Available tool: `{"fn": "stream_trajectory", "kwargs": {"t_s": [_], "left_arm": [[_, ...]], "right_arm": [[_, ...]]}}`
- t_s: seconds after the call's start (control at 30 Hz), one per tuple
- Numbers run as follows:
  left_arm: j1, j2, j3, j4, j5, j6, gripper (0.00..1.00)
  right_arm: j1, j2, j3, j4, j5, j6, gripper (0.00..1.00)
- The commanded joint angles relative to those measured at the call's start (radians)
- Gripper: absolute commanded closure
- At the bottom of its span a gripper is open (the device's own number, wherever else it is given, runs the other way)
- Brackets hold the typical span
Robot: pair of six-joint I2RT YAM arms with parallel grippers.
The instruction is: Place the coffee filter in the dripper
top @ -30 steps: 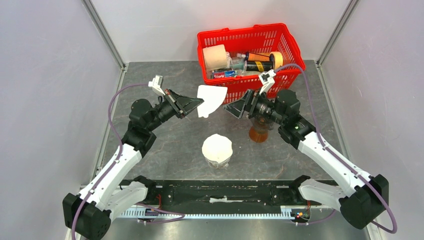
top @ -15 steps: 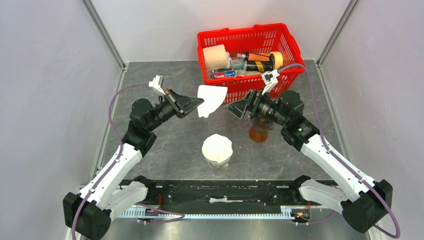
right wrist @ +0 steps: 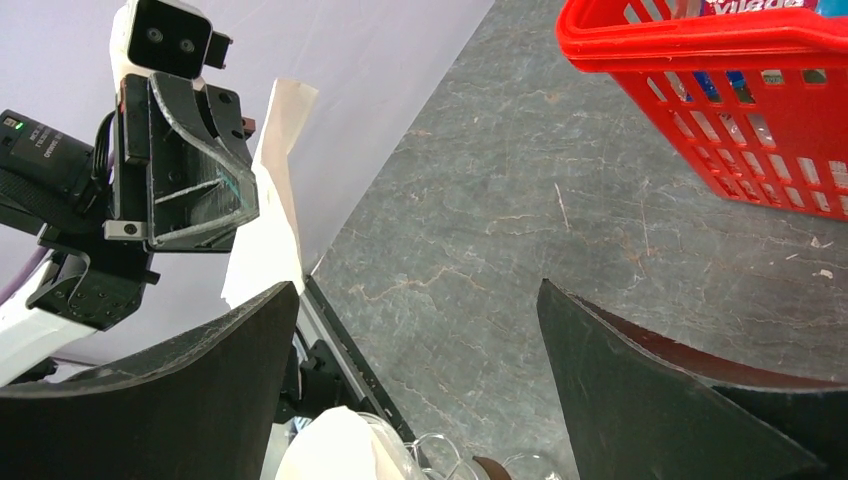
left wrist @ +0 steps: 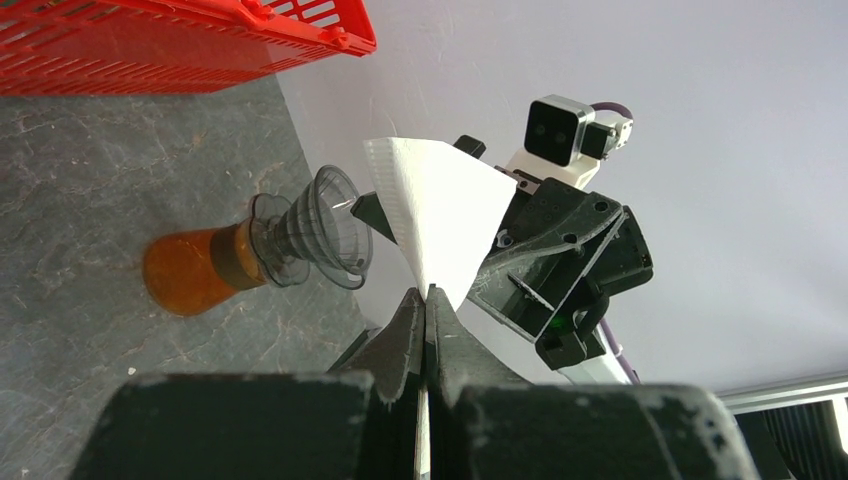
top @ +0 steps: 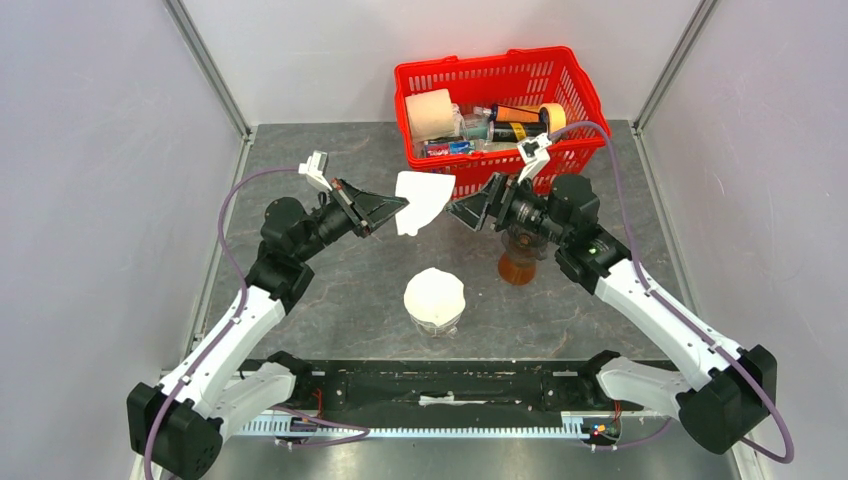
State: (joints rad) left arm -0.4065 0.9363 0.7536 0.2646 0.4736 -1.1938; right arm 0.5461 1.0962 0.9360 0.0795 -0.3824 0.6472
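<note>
My left gripper (top: 402, 208) is shut on the pointed end of a white paper coffee filter (top: 422, 197), held in the air in front of the red basket; it also shows in the left wrist view (left wrist: 435, 215) above the closed jaws (left wrist: 427, 293). My right gripper (top: 468, 212) is open and empty, just right of the filter and facing it; its wrist view shows the filter (right wrist: 270, 200) beyond the wide jaws (right wrist: 417, 285). The clear glass holder (top: 437, 324) stands at centre front, apart from both grippers, with a white paper mound (top: 434, 292) in it.
A red basket (top: 500, 68) of bottles and a roll stands at the back. A grey-tinted ribbed cone (left wrist: 320, 228) sits on a vessel of orange-brown liquid (top: 518, 268) under my right wrist. Grey walls close in both sides.
My right gripper drifted slightly right, then back left toward the filter. The left gripper and the filter have held still.
</note>
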Motion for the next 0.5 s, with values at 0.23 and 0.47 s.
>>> {"fn": "stream_trajectory", "kwargs": {"t_s": [0.23, 0.47], "left_arm": [[-0.007, 0.023, -0.004, 0.069, 0.036, -0.010, 0.98], [-0.015, 0.021, -0.007, 0.085, 0.024, -0.009, 0.98]], "right_arm": [[0.004, 0.052, 0.063, 0.124, 0.027, 0.040, 0.03], [0.006, 0.099, 0.073, 0.184, 0.031, 0.123, 0.08]]}}
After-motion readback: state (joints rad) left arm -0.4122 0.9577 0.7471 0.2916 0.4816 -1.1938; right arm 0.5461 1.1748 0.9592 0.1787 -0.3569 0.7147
